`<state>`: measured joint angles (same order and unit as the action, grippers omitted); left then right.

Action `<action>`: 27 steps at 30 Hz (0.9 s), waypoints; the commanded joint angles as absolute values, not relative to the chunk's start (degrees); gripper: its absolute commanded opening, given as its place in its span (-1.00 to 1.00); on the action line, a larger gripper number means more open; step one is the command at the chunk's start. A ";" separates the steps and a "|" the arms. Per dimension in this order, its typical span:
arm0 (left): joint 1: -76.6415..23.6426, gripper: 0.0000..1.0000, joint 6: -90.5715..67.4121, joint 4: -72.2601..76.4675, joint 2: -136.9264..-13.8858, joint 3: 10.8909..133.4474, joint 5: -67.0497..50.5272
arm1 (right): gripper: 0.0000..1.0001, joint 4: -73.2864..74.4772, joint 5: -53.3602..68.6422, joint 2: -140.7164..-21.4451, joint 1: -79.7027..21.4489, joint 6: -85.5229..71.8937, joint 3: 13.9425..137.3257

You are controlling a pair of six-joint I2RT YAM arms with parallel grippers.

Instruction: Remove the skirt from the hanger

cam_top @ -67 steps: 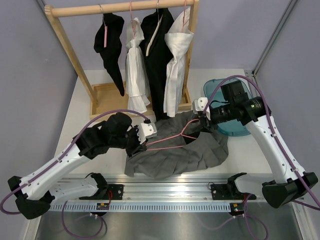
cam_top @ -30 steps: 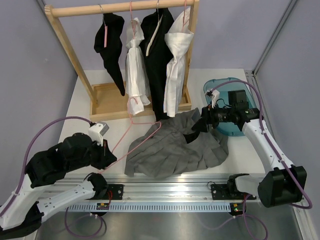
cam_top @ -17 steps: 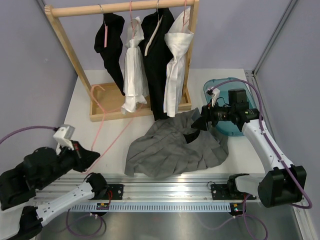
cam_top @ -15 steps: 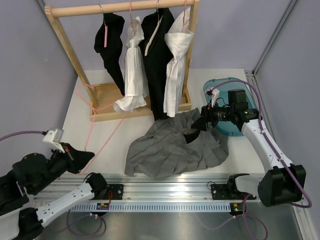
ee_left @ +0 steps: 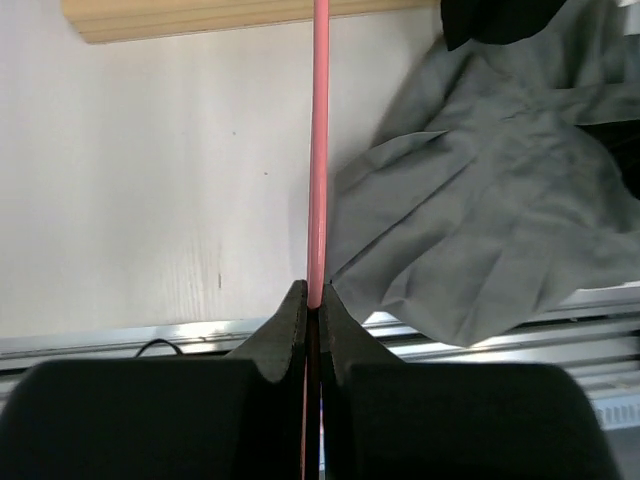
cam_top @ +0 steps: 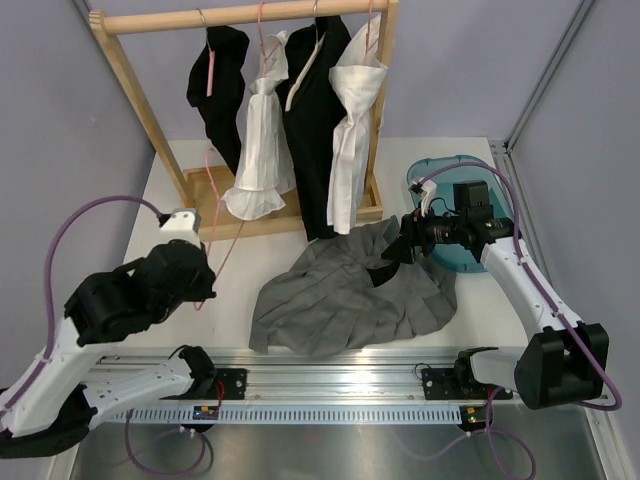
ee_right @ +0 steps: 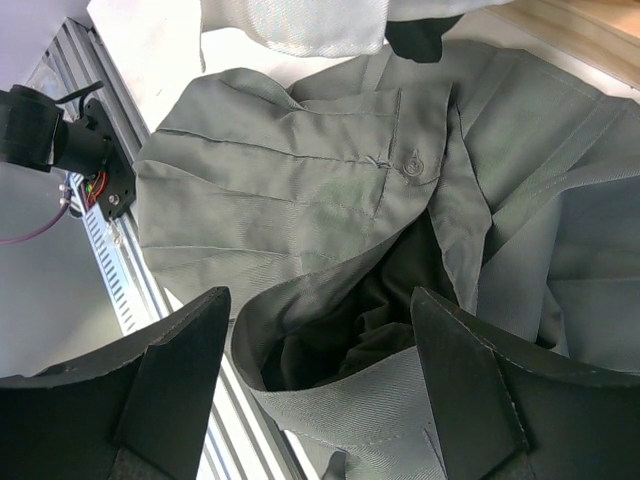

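The grey skirt lies crumpled on the table, off the hanger, and also shows in the left wrist view. My left gripper is shut on the thin pink hanger, holding it left of the skirt with its far end near the rack base. In the left wrist view the pink hanger rod runs straight up from the closed left gripper. My right gripper hangs open just above the skirt's open waistband, with nothing between its fingers.
A wooden clothes rack stands at the back with black and white garments on hangers. A blue tray sits under the right arm. A metal rail runs along the table's near edge.
The left arm pulled the pink hanger out of the skirt, swung it far left, then brought it back up toward the rack base. The right gripper stayed open over the skirt.
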<state>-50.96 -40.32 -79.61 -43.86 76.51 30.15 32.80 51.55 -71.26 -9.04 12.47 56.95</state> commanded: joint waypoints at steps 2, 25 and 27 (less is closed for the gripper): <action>-50.98 -1.00 -35.34 -85.45 -47.02 79.72 34.72 | 0.61 30.94 51.59 -69.00 -8.96 12.83 55.81; -50.28 -1.00 -53.27 -88.68 -44.53 73.12 28.20 | 0.61 31.20 52.65 -70.58 -8.96 14.59 58.45; -47.12 -1.00 -48.64 -88.59 -47.18 74.61 32.05 | 0.61 31.12 52.56 -70.14 -8.96 14.50 58.27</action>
<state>-49.71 -52.47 -80.05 -43.27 71.70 23.29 31.62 51.99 -70.67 -9.04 13.63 55.83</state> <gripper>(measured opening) 0.033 0.804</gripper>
